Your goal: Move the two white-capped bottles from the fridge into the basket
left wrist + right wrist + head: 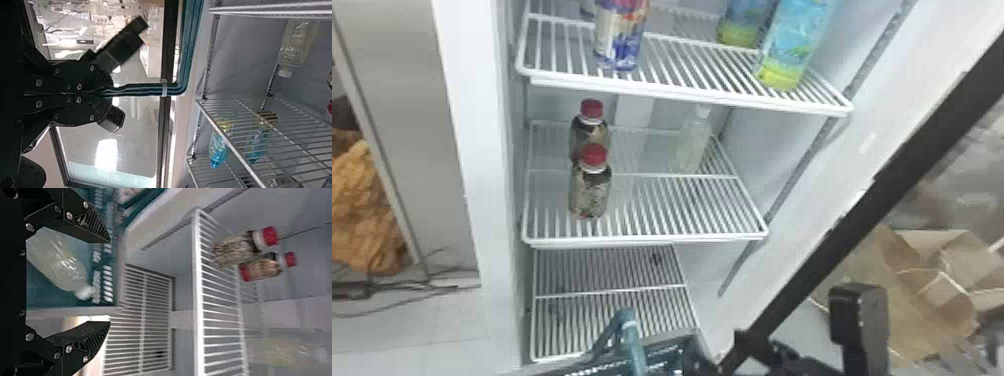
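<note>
One white-capped bottle stands toward the right rear of the fridge's middle shelf; the left wrist view shows this bottle too. Another white-capped bottle lies in the teal basket, seen in the gap between the right gripper's fingers. At the head view's lower right is my right gripper; in its own wrist view the right gripper is open and holds nothing. My left gripper is shut on the basket's teal handle, whose bend also rises at the head view's bottom edge.
Two red-capped bottles stand one behind the other on the middle shelf's left. Above, the upper shelf holds a can and blue bottles. A lower wire shelf sits beneath. The black-edged door stands open on the right.
</note>
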